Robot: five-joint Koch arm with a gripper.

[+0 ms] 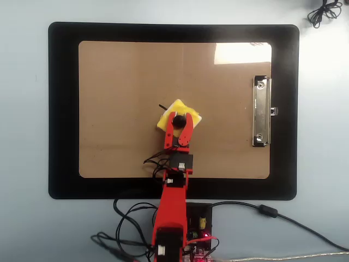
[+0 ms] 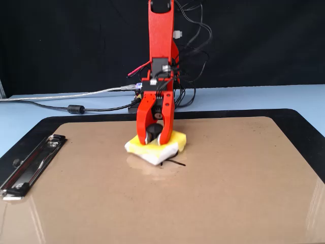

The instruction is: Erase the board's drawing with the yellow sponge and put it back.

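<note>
The yellow sponge [image 1: 164, 120] lies flat on the tan board [image 1: 120, 98], near its middle. My red gripper [image 1: 179, 116] comes down on it from above, and its two jaws are closed around the black knob at the sponge's centre. In the fixed view the gripper [image 2: 154, 142] stands upright on the sponge [image 2: 135, 147]. A short black stroke of the drawing [image 1: 162, 106] sticks out from under the sponge's edge and also shows in the fixed view [image 2: 175, 163]. The rest of the drawing is hidden under the sponge.
The board rests on a larger black mat [image 1: 62, 109] on a pale blue table. The silver clip [image 1: 262, 112] is at the board's right end in the overhead view and at the left in the fixed view [image 2: 30, 162]. Cables [image 1: 131, 218] and electronics surround the arm's base.
</note>
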